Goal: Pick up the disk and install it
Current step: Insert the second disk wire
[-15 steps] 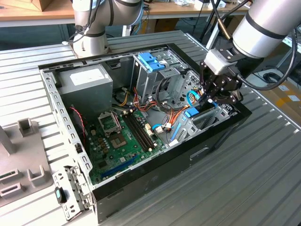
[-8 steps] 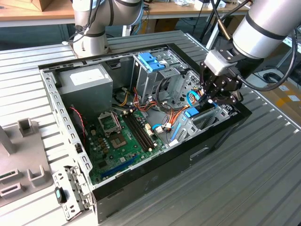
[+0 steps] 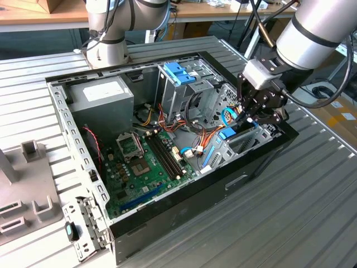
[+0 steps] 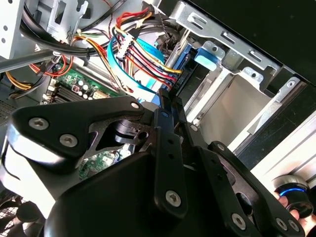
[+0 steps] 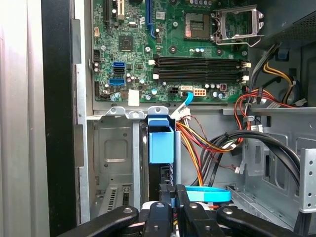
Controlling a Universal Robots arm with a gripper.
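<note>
Gripper (image 3: 257,114) down inside open computer case (image 3: 234,181), at the metal drive bay (image 5: 116,148). Fingers (image 5: 173,195) nearly together, pinched on the edge of the disk (image 5: 161,143), which stands on edge in the bay slot directly ahead of the fingertips, blue carrier tab outermost. Just beside the fingers: blue flat cable (image 5: 210,194) and bundle of red, yellow, orange wires (image 5: 197,143). Beyond the bay: green motherboard (image 5: 163,44) on the case floor, dark memory slots and open CPU socket (image 5: 237,24). Farther off in the case: drive cage with blue latch (image 3: 178,72), grey power-supply box (image 3: 103,95).
</note>
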